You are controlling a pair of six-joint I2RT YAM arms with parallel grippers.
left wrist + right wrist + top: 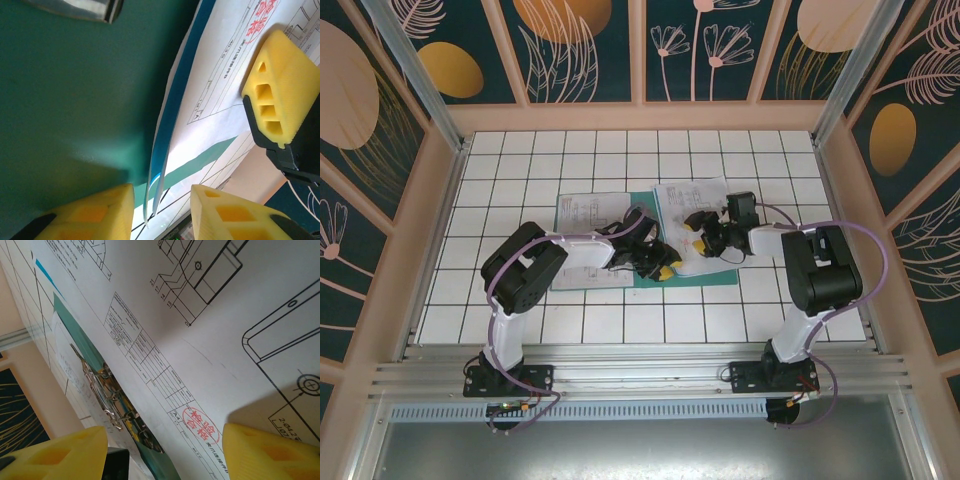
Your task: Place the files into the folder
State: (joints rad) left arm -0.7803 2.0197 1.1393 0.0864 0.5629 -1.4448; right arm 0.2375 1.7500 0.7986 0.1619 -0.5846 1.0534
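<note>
The dark teal-green folder lies open at the table's middle, its metal ring clip showing along the spine. White printed files rest on its right half, and another printed sheet lies on the left. My left gripper is open at the folder's near middle; the thin edge of a blue-and-white sheet stands between its yellow fingers, touching neither. My right gripper is open, low over the red-stamped drawing sheet.
The white tiled table is walled by patterned panels at the back and both sides. The two grippers are close together over the folder; the right one's yellow finger shows in the left wrist view. An aluminium rail runs along the near edge.
</note>
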